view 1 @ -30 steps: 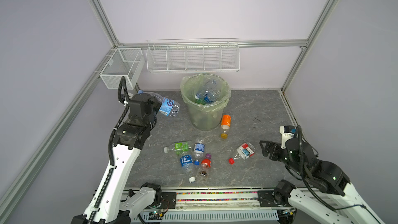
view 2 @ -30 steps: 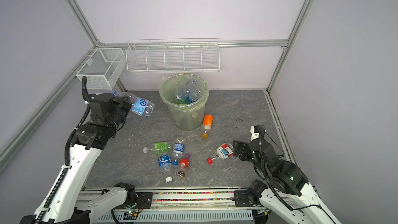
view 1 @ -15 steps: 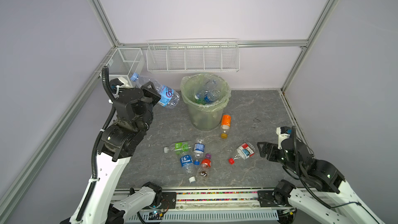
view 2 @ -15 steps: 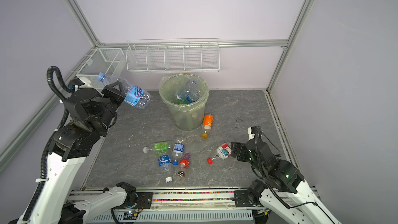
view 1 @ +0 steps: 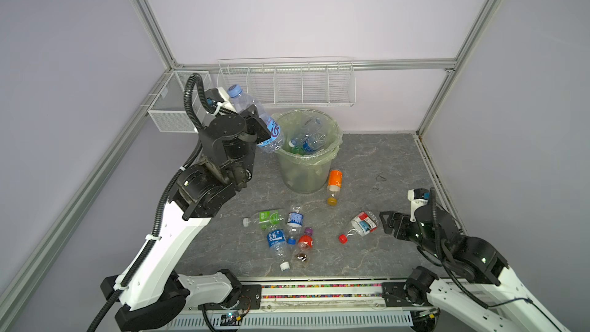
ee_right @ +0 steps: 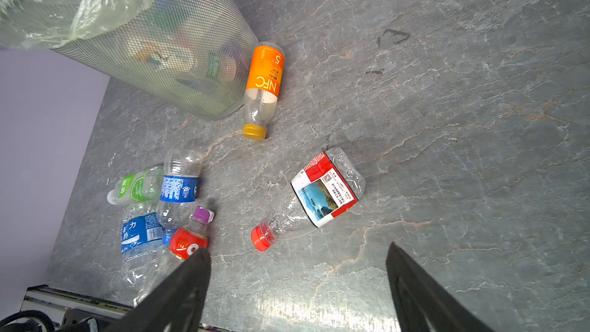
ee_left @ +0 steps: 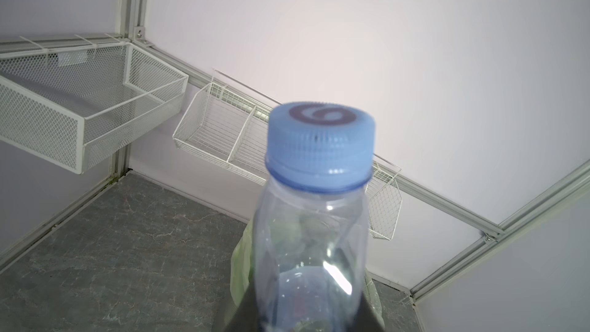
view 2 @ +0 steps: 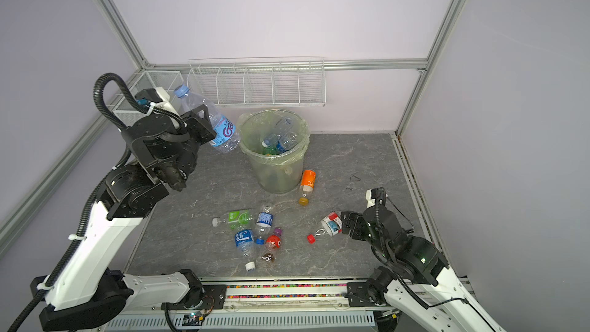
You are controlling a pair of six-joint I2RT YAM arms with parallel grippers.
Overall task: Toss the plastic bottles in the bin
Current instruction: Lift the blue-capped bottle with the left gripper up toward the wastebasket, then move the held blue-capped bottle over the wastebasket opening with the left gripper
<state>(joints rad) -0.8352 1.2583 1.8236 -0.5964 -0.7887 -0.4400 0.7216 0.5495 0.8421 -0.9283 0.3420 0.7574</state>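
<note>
My left gripper (view 1: 259, 124) is shut on a clear plastic bottle (view 1: 274, 132) with a blue cap and blue label. It holds the bottle high, cap tilted up, just left of the bin's (view 1: 322, 161) rim; the bottle (ee_left: 314, 234) fills the left wrist view. The bag-lined bin holds several bottles. My right gripper (view 1: 388, 223) is open and low, just right of a crushed red-labelled bottle (ee_right: 322, 193) lying on the floor. An orange bottle (view 1: 334, 183) lies against the bin's base. A cluster of several bottles (view 1: 289, 231) lies near the front.
A white mesh box (view 1: 172, 110) hangs on the left wall behind my left arm. A long wire rack (view 1: 287, 84) hangs on the back wall above the bin. A white-capped bottle lies near the front rail.
My left arm has lifted the bottle and swung it right, from beside the left wall to the bin's rim. My right gripper has edged a little toward the red-labelled bottle.
</note>
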